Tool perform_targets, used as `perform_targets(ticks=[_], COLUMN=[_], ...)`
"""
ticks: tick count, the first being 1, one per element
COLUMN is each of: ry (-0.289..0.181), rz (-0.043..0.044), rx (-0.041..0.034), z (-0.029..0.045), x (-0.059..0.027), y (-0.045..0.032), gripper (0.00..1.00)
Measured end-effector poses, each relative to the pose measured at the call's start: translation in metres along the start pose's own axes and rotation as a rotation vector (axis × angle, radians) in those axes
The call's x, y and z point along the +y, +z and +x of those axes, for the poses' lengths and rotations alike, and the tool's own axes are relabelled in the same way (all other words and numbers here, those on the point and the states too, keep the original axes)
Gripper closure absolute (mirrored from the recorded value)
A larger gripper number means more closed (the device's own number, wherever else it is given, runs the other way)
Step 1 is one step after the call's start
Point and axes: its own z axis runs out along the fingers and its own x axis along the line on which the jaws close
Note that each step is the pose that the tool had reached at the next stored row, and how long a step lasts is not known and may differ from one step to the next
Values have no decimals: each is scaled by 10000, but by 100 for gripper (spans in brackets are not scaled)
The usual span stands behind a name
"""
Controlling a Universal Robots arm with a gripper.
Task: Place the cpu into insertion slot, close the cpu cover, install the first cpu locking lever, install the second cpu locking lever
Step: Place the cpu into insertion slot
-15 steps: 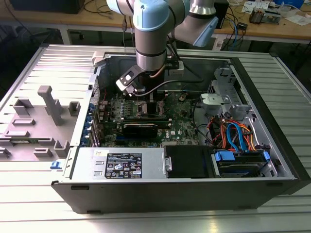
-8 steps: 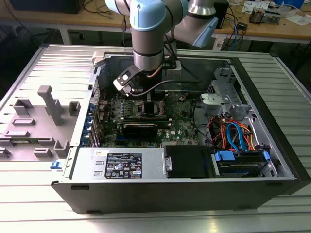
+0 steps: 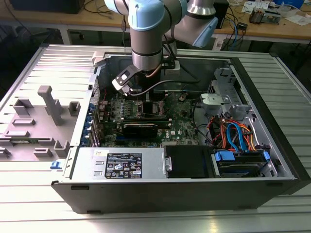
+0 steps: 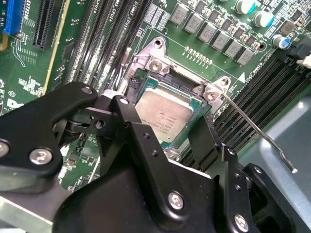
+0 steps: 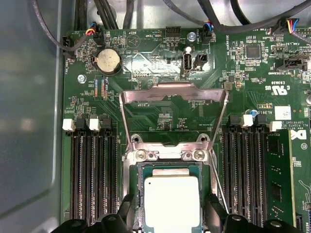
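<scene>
Closest in, in the first wrist view, black fingers (image 5: 127, 216) spread wide, one on each side of the cpu (image 5: 172, 204), pinching nothing, a strip of socket frame showing between each pad and the chip. Gripper (image 5: 170, 213) low over the board, directly above the insertion slot (image 5: 140, 187). Likely trouble from here: brushing the chip's edge with a pad and tipping it out of its seat, or nudging it askew while unclamped, with bent contacts underneath as the possible price. Also worth watching: snagging the thin wire locking lever (image 4: 257, 131), seen in the second wrist view angled up and away from the socket corner, close beside one finger. As for the cpu itself: small, flat, square, with a dull silver-grey top, faint print and a narrow green border around the metal lid. Lying level inside the slot, seemingly fully seated and square to the rim. Just beyond, the cpu cover (image 5: 172, 90) raised on its hinge, a shiny frame with a large square cut-out, not yet lowered over the chip. Farther out, green motherboard (image 5: 252, 97), with long black memory slots (image 5: 92, 174) flanking the socket on both sides. Farthest, in the exterior view, the arm (image 3: 146, 43) reaching down into the open computer case (image 3: 184, 199), itself lying on a slatted metal table (image 3: 48, 213).
</scene>
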Motion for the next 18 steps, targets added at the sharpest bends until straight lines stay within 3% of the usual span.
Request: perform_targets(ticks=[4,18], ry=[31,37], rz=[0,0], rx=[64,50], z=[9,20], x=[-1,22], y=[3,6], gripper=[32,32])
